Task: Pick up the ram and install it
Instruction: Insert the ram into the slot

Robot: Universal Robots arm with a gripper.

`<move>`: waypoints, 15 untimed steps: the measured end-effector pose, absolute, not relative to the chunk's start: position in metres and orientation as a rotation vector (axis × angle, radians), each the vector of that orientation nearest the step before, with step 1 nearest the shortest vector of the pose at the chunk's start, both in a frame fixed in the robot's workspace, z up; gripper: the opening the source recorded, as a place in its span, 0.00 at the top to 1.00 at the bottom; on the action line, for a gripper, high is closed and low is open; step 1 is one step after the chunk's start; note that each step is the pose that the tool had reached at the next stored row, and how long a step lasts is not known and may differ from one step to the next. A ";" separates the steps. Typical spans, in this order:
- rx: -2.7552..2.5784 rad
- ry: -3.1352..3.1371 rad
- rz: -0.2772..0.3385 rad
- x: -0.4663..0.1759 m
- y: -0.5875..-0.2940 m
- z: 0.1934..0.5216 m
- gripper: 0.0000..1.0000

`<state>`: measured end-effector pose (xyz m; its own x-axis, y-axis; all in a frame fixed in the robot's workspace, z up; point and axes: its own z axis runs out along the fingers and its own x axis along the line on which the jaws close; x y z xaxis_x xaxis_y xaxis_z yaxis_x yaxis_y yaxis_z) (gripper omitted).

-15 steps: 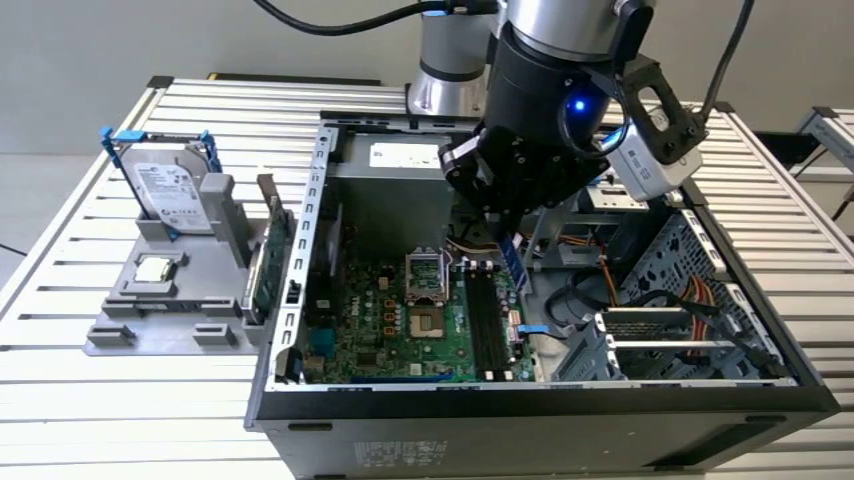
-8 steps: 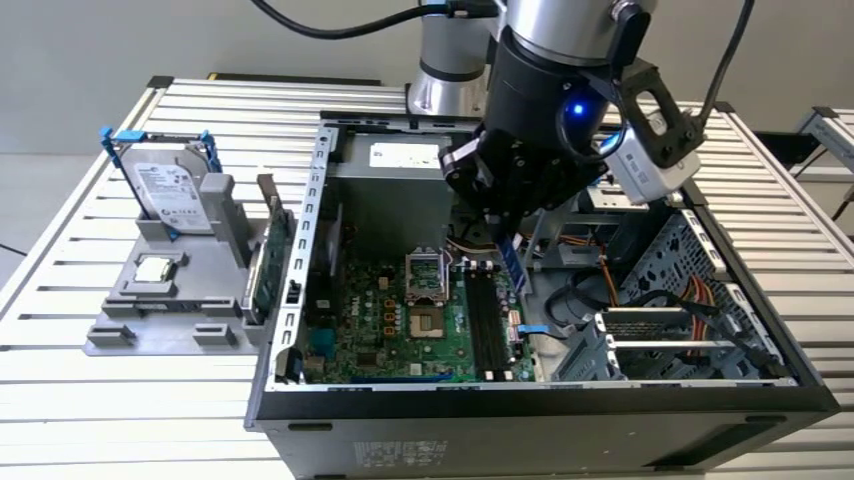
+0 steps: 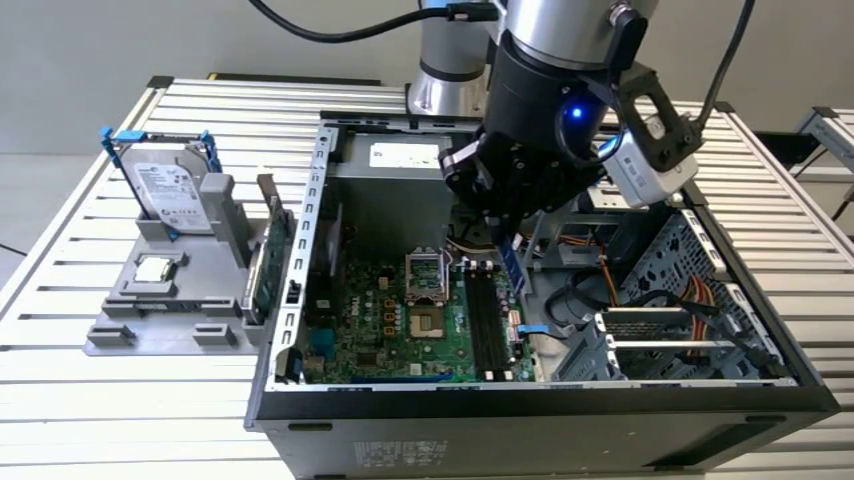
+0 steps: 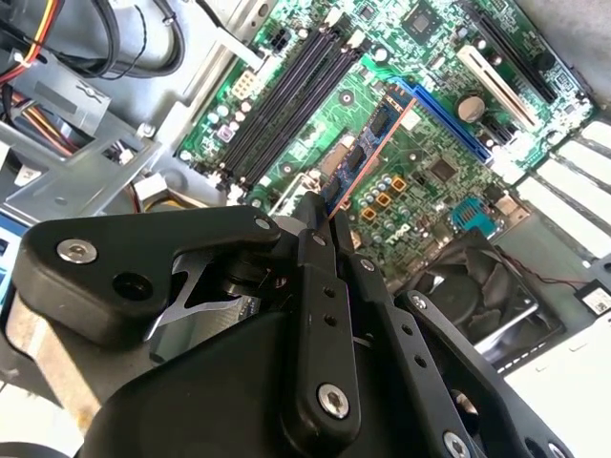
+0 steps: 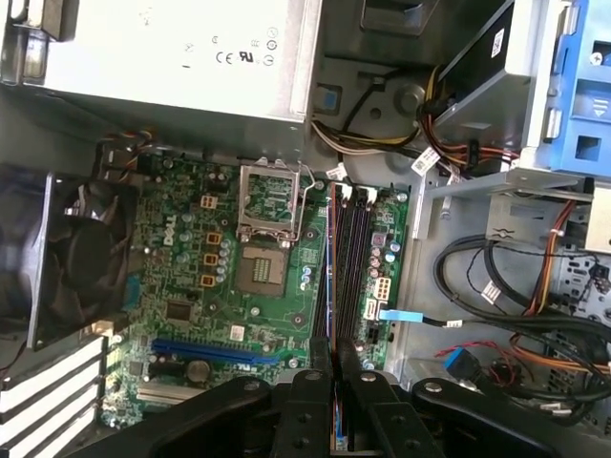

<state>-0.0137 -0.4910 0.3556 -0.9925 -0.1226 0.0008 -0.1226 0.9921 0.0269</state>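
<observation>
Jaws drawn narrow, the black two-fingered gripper (image 4: 329, 224) pinches the ram (image 4: 372, 143), a long, thin, dark circuit-board stick with a blue face, by its flat sides. The stick stands on edge and reaches out past the fingertips. In my judgement that hold leaves its lower edge free to meet a slot. In the exterior view the ram (image 3: 511, 265) hangs at six o'clock under the gripper (image 3: 511, 225), inside the open black computer case (image 3: 534, 420). Just below it, towards seven o'clock, lie the long black memory slots (image 3: 483, 320) on the green motherboard (image 3: 387, 320). In the first wrist view the ram (image 5: 331, 286) shows as a thin line running along the memory slots (image 5: 348, 267), so its length seems lined up with them. Whether its edge touches a slot I cannot tell. Beside the slots, at about eight o'clock from the gripper in the exterior view, sits the square metal-framed processor socket (image 3: 430, 322), open and bare. Farther off, between nine and ten o'clock, is the silver box of the power supply (image 3: 400, 155). Well apart, outside the case at nine o'clock, a grey plastic fixture (image 3: 160, 320) on the white slatted table (image 3: 80, 400) props a silver hard drive (image 3: 171, 195) upright and holds a small square silver processor chip (image 3: 156, 268) flat, probably so each part can be gripped cleanly.
</observation>
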 end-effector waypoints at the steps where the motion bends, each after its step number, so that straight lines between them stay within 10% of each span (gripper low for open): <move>1: 0.192 -3.133 -0.042 -0.014 -0.491 0.355 1.00; 15: 0.178 -3.134 -0.041 -0.013 -0.491 0.352 1.00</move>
